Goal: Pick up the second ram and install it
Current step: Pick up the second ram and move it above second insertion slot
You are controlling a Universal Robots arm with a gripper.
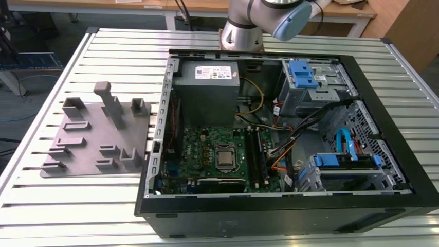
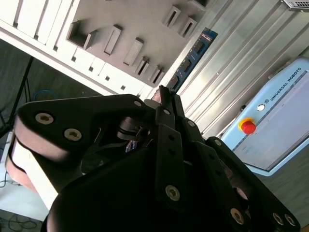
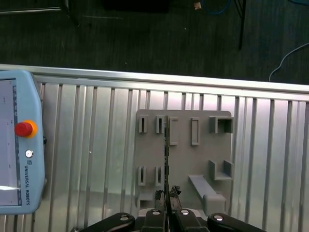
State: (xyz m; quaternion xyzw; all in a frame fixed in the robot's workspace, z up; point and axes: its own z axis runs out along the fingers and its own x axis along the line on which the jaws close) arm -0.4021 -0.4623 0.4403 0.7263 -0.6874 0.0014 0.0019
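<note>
we see the gripper (image 3: 166, 194) clenched on the second ram (image 2: 192, 54), held edge-on above the grey fixture (image 3: 186, 164) near the slatted table's (image 3: 96, 145) edge. pickup looks done; seating it in the motherboard (image 1: 205, 146) is left.

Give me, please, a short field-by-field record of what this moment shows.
gripper: fingers shut on the second ram
second ram: held by one end, the rest sticking out past the fingers, in line with the grey fixture plate behind it
grey fixture plate: on the slatted table, at the exterior view's left of the computer case
computer case: side open, motherboard exposed
teach pendant: on the slatted table, apart from the plate
</note>
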